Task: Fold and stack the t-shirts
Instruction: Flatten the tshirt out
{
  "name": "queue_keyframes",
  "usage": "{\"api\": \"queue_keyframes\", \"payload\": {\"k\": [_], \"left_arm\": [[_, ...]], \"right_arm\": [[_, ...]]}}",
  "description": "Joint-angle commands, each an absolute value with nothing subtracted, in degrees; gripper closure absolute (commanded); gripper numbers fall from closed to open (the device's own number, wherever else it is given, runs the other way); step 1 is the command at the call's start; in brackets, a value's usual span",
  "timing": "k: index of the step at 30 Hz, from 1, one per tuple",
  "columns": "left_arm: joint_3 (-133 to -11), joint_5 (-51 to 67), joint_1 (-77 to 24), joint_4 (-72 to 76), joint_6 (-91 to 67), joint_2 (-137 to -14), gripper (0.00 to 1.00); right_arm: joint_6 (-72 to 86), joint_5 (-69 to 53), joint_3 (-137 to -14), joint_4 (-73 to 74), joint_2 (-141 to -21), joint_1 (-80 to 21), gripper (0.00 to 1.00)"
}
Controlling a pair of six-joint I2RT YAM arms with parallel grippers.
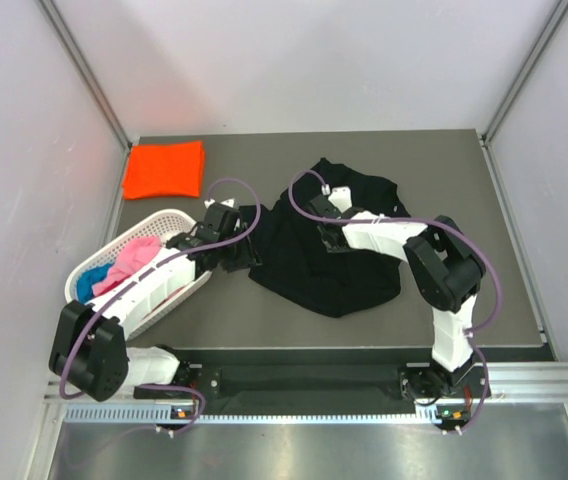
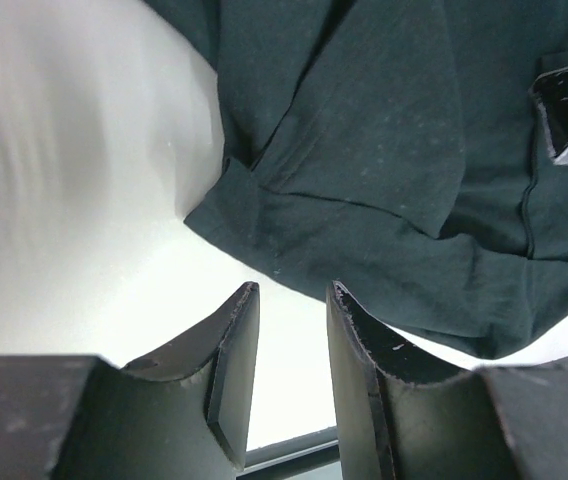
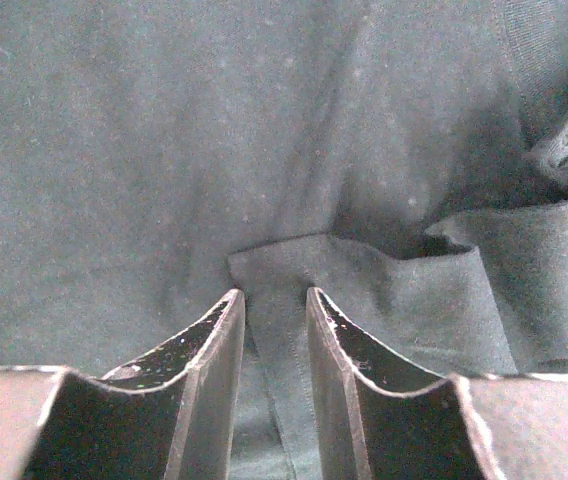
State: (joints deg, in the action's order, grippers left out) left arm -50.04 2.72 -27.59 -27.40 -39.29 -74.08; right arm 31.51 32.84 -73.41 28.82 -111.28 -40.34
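Dark grey table (image 1: 264, 150) between white walls (image 1: 314, 60); left pincer (image 2: 292, 295) part-open, empty, right pincer (image 3: 274, 297) part-open astride black t-shirt (image 1: 349, 275).

1. Legible text, brands, numbers or signs: none in any view.
2. black t-shirt (image 1: 336, 272): the cloth is plain in the top view and in both wrist views; no lettering can be made out on it.
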Motion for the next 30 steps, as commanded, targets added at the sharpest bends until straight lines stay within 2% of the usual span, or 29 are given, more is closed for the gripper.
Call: {"api": "queue_keyframes", "payload": {"k": [1,5,8,9,10,20,25,30], "left_arm": [[-49.7,2.5,-27.9,-25.5,-39.6,-72.4,0.62],[-49.9,2.5,-27.9,-25.8,-39.6,-71.9,0.62],[-49.9,2.2,-27.9,-25.8,-39.6,-71.8,0.62],[-50.2,2.2,-27.9,-25.8,-39.3,-71.9,0.62],[-50.5,2.2,-27.9,-26.0,-39.0,-72.4,0.62],[-58.4,-4.3,-27.9,-32.4,-34.4,-76.1,0.59],[-59.2,-5.1,-27.9,-32.5,-33.0,-79.0,0.53],[-59.1,-4.7,-27.9,-32.7,-33.8,-82.4,0.52]], "right_arm": [[31.8,32.9,-75.0,28.0,-113.1,-39.5,0.67],[32.1,31.2,-73.9,27.0,-112.8,-38.8,0.72],[32.0,30.8,-73.4,26.8,-111.6,-37.8,0.87],[31.6,30.7,-73.3,26.8,-111.0,-37.4,0.97],[31.3,30.7,-73.2,27.0,-110.3,-36.6,1.00],[28.7,23.9,-69.6,30.2,-91.6,-29.7,1.00],[32.3,22.7,-59.5,33.5,-78.9,-23.6,1.00],[34.7,23.3,-51.1,36.4,-62.9,-16.9,1.00]]}}
